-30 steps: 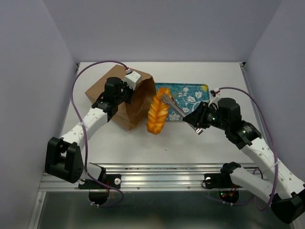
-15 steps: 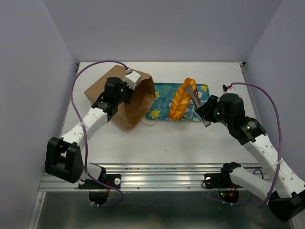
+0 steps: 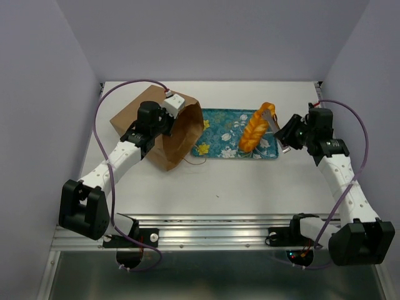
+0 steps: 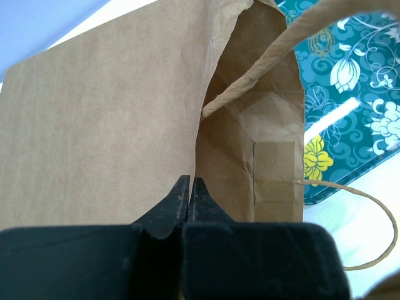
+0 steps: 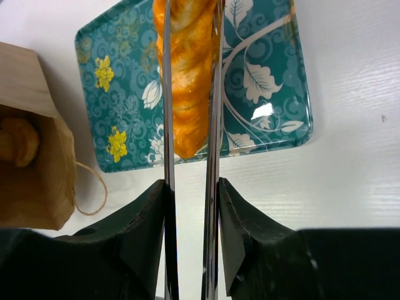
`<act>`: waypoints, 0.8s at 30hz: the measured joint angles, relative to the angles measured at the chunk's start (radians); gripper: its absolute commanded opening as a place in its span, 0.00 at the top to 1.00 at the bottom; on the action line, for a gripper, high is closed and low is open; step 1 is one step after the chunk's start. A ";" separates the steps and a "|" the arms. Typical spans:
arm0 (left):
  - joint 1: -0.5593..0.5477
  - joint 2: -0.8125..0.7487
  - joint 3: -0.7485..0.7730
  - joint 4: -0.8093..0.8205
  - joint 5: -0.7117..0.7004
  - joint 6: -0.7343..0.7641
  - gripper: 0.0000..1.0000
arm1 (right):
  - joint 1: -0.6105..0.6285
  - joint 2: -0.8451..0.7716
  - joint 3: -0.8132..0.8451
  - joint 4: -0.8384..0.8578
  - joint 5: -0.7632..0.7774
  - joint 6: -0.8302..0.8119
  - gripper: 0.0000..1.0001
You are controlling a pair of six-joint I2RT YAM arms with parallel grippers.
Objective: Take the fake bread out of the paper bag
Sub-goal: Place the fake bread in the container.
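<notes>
Fake bread (image 5: 187, 94): you have one piece outside the bag and another showing inside it.
Left pincer (image 4: 189, 184): your fingers are pressed together on the upper edge of the bag's mouth, pinching the paper.
Paper bag (image 3: 156, 134): it lies on its side on the table (image 3: 250, 187), mouth facing the tray and just beside it.
Golden piece (image 5: 15, 140): a small rounded pastry sits just inside the bag's mouth; you cannot tell which one.
Cord handle (image 3: 197, 161): it loops onto the table at the mouth.
Tray (image 3: 219, 125): teal and flowered.
Braided loaf (image 3: 254, 130): it is over the tray's right half; whether it touches is unclear.
Right pincer (image 3: 270, 117): your fingers squeeze metal tongs, whose tips hold the loaf.
</notes>
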 measured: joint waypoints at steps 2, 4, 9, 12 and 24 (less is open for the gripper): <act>0.000 0.000 0.000 -0.003 0.001 0.002 1.00 | -0.057 0.019 -0.008 0.027 -0.071 -0.008 0.99; 0.000 0.000 0.000 -0.005 0.001 0.003 1.00 | -0.121 0.050 -0.025 0.068 -0.172 -0.023 1.00; 0.000 0.000 0.000 -0.005 0.000 0.004 1.00 | -0.172 0.130 -0.036 0.095 -0.331 -0.077 0.99; 0.000 0.000 0.000 -0.005 -0.002 0.004 1.00 | -0.177 0.145 -0.036 0.096 -0.386 -0.093 0.99; 0.000 0.000 0.000 -0.006 -0.006 0.006 1.00 | -0.198 0.204 -0.039 0.122 -0.401 -0.104 0.94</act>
